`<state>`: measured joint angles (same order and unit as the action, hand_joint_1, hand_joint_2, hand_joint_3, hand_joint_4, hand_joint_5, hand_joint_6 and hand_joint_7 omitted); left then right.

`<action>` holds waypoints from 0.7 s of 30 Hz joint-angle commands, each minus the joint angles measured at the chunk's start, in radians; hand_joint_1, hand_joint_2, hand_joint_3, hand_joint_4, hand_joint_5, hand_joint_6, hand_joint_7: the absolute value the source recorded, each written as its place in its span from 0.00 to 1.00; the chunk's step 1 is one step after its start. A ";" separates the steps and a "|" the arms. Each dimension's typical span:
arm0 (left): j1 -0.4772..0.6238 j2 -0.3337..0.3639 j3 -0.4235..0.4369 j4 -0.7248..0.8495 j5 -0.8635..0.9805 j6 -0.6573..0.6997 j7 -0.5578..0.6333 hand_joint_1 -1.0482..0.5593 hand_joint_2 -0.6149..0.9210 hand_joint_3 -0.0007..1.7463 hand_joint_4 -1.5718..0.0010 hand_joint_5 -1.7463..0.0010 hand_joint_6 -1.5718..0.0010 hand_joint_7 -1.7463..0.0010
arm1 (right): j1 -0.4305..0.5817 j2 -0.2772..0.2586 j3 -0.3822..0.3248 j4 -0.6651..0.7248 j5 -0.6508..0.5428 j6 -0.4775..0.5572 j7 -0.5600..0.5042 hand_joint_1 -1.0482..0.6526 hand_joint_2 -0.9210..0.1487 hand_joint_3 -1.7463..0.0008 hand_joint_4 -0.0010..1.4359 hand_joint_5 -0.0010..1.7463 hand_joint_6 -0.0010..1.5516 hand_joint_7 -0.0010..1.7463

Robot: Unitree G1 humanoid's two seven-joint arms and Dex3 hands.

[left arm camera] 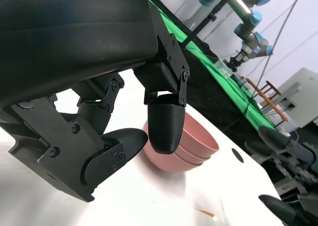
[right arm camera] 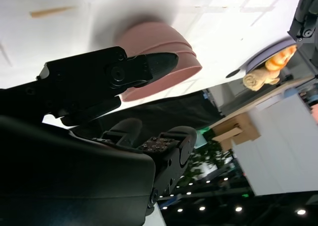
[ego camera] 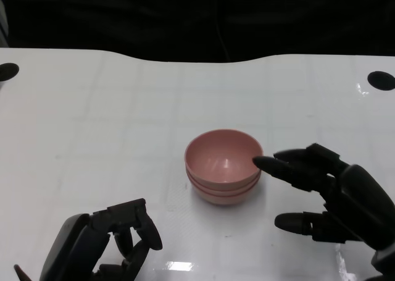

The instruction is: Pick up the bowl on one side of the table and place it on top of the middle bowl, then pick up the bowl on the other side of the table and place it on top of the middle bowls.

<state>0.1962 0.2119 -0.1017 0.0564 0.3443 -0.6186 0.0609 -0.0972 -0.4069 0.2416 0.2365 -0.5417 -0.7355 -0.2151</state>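
From my head camera the pink bowls (ego camera: 223,165) sit nested mid-table (ego camera: 92,120), rims showing as stacked bands. My right hand (ego camera: 327,191) hovers just beside them, fingers spread and empty, one fingertip at the rim. My left hand (ego camera: 102,244) has its fingers curled in, empty. Only my left wrist view reveals a green table (left arm camera: 213,67) and robot arms (left arm camera: 243,17) beyond.

A robotics lab or demo hall — the left wrist view shows industrial robot arms (left arm camera: 248,25) with teal joints rising at about one o'clock beyond a green-covered bench (left arm camera: 218,74), with cables and a chair (left arm camera: 266,94) near them. The white tabletop (ego camera: 92,139) has round black holes at its far corners, and the right wrist view catches ceiling spotlights (right arm camera: 218,206) — a large indoor hall.
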 commanded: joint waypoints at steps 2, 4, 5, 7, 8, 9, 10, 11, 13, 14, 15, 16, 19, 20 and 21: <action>0.001 0.008 0.005 -0.008 -0.013 0.003 -0.007 0.59 0.69 0.72 0.48 0.03 0.52 0.17 | 0.059 -0.005 -0.043 -0.040 0.072 -0.009 0.027 0.47 0.00 0.90 0.23 0.50 0.44 0.11; 0.001 0.009 0.006 -0.007 -0.012 0.001 -0.007 0.59 0.69 0.71 0.48 0.03 0.52 0.17 | 0.080 0.002 -0.055 -0.048 0.098 -0.020 0.032 0.49 0.00 0.91 0.28 0.52 0.47 0.12; 0.001 0.010 0.007 -0.006 -0.012 -0.002 -0.006 0.59 0.69 0.71 0.48 0.03 0.52 0.17 | 0.091 0.007 -0.061 -0.053 0.109 -0.024 0.034 0.51 0.00 0.91 0.31 0.53 0.49 0.13; 0.001 0.010 0.007 -0.006 -0.014 -0.001 -0.007 0.59 0.69 0.72 0.48 0.03 0.51 0.17 | 0.112 0.020 -0.073 -0.066 0.131 -0.025 0.035 0.54 0.01 0.91 0.37 0.56 0.53 0.15; 0.002 0.011 0.008 -0.007 -0.014 0.001 -0.008 0.59 0.69 0.72 0.48 0.03 0.51 0.17 | 0.122 0.028 -0.079 -0.071 0.140 -0.029 0.033 0.57 0.02 0.91 0.43 0.57 0.57 0.17; 0.002 0.011 0.008 -0.008 -0.015 0.003 -0.008 0.59 0.69 0.72 0.48 0.03 0.52 0.17 | 0.129 0.036 -0.084 -0.072 0.151 -0.037 0.030 0.60 0.10 0.82 0.47 0.57 0.60 0.18; 0.003 0.012 0.009 -0.008 -0.015 0.004 -0.009 0.59 0.69 0.72 0.48 0.03 0.52 0.17 | 0.133 0.041 -0.088 -0.071 0.157 -0.044 0.030 0.63 0.30 0.60 0.52 0.59 0.63 0.21; 0.003 0.012 0.009 -0.009 -0.015 0.004 -0.009 0.59 0.69 0.72 0.48 0.03 0.52 0.17 | 0.134 0.045 -0.092 -0.070 0.159 -0.049 0.032 0.65 0.40 0.50 0.54 0.59 0.64 0.23; 0.003 0.012 0.009 -0.009 -0.015 0.004 -0.009 0.59 0.69 0.72 0.48 0.03 0.52 0.17 | 0.135 0.051 -0.099 -0.068 0.160 -0.054 0.039 0.66 0.48 0.41 0.55 0.59 0.64 0.24; 0.003 0.015 0.011 -0.006 -0.016 0.004 -0.010 0.59 0.69 0.72 0.48 0.03 0.52 0.17 | 0.127 0.052 -0.100 -0.038 0.164 -0.075 0.040 0.66 0.50 0.37 0.58 0.64 0.67 0.26; 0.003 0.017 0.013 -0.004 -0.020 0.004 -0.013 0.59 0.69 0.72 0.48 0.03 0.52 0.17 | 0.118 0.050 -0.100 -0.008 0.169 -0.093 0.044 0.67 0.57 0.29 0.63 0.76 0.70 0.33; 0.003 0.020 0.014 -0.003 -0.022 0.005 -0.016 0.59 0.69 0.72 0.48 0.03 0.52 0.17 | 0.109 0.050 -0.100 0.018 0.172 -0.109 0.046 0.68 0.65 0.18 0.67 0.86 0.69 0.48; 0.005 0.022 0.017 -0.005 -0.020 0.010 -0.018 0.59 0.69 0.72 0.48 0.02 0.52 0.16 | 0.093 0.053 -0.106 0.057 0.159 -0.130 0.045 0.68 0.74 0.08 0.68 0.96 0.64 0.67; 0.004 0.024 0.017 -0.004 -0.021 0.010 -0.020 0.59 0.69 0.72 0.48 0.02 0.52 0.16 | 0.089 0.053 -0.106 0.065 0.154 -0.131 0.047 0.68 0.76 0.06 0.67 0.98 0.62 0.72; 0.004 0.025 0.017 -0.003 -0.023 0.010 -0.021 0.59 0.69 0.72 0.48 0.02 0.52 0.16 | 0.086 0.054 -0.107 0.071 0.151 -0.132 0.048 0.67 0.77 0.06 0.67 0.99 0.61 0.74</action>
<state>0.1970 0.2217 -0.0947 0.0564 0.3323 -0.6158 0.0504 0.0032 -0.3496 0.1517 0.2970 -0.3953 -0.8522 -0.1691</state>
